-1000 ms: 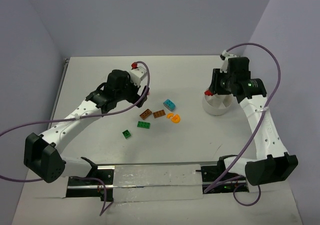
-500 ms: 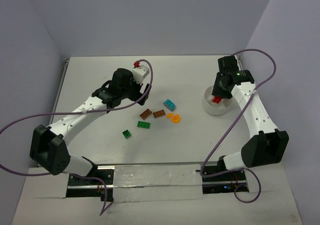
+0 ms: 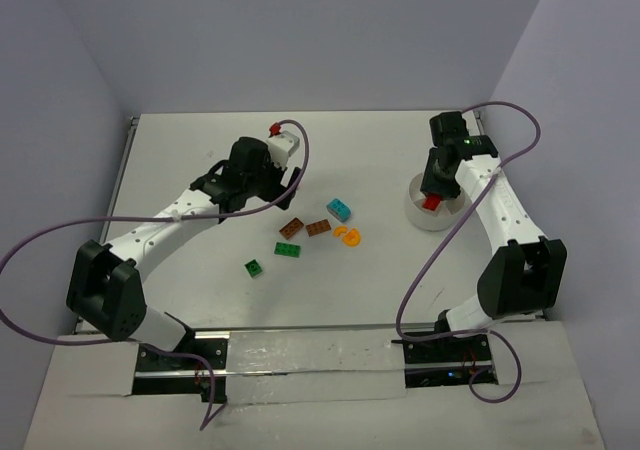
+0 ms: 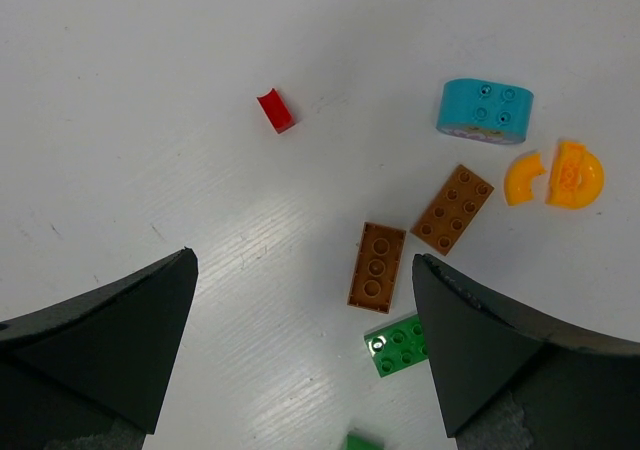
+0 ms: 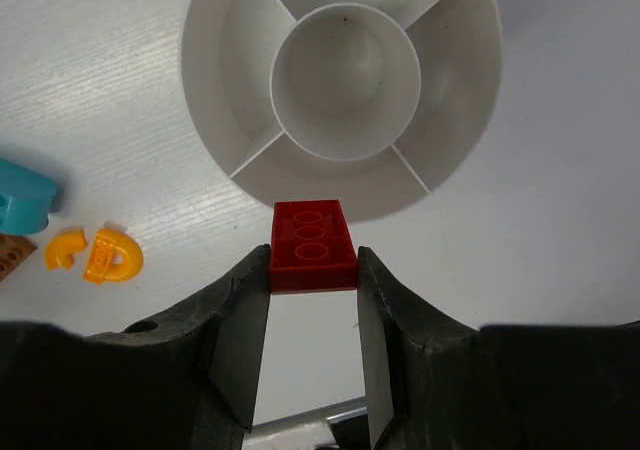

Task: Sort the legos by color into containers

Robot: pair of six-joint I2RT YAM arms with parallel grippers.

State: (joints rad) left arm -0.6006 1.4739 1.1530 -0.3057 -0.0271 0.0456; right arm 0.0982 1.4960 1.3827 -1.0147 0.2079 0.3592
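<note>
My right gripper (image 5: 313, 270) is shut on a red brick (image 5: 313, 247), held just above the near edge of the round white divided bowl (image 5: 205, 120); the compartments I can see are empty. In the top view the gripper (image 3: 431, 202) hangs over the bowl (image 3: 446, 219). My left gripper (image 4: 303, 260) is open and empty, above the loose legos: a small red piece (image 4: 277, 110), a teal brick (image 4: 485, 111), orange curved pieces (image 4: 553, 175), two brown plates (image 4: 453, 209) (image 4: 376, 266) and a green plate (image 4: 400, 345).
In the top view the loose pieces lie mid-table: teal brick (image 3: 339, 209), brown plates (image 3: 292, 227), orange pieces (image 3: 348, 235), green plates (image 3: 288, 249) (image 3: 254, 268). Purple cables loop off both arms. Walls close off the back and both sides.
The right arm has swung so that its gripper, still holding the red brick, sits over the bowl's near side. The left gripper has shifted slightly to the right, still open.
</note>
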